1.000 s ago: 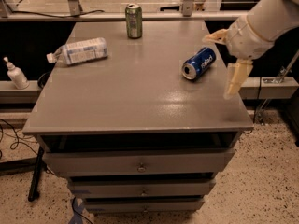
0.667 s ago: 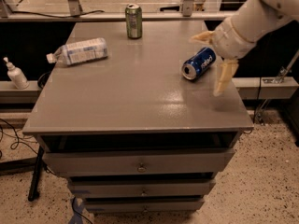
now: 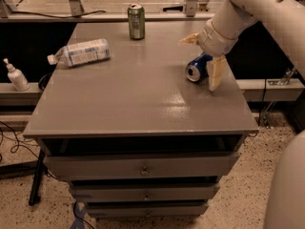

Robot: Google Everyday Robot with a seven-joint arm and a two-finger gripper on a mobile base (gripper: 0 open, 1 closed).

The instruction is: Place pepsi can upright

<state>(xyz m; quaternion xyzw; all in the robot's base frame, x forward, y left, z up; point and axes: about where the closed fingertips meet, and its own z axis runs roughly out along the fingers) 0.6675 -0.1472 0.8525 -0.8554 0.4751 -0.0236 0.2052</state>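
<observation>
The pepsi can (image 3: 195, 70) is dark blue with a silver top. It lies on its side on the right part of the grey table (image 3: 133, 99), its top facing the front. My gripper (image 3: 198, 64) comes in from the upper right on a white arm and is open. One beige finger (image 3: 189, 39) points left behind the can. The other finger (image 3: 215, 74) hangs down just right of the can, against its side. The can's rear end is hidden by the wrist.
A green can (image 3: 136, 21) stands upright at the table's back centre. A clear plastic bottle (image 3: 80, 52) with a white label lies on its side at the left. A white pump bottle (image 3: 14, 75) stands on a lower ledge left of the table. The table's right edge is close to the can.
My arm has moved left and down over the pepsi can, so the open fingers now stand on either side of it. The can has not moved.
</observation>
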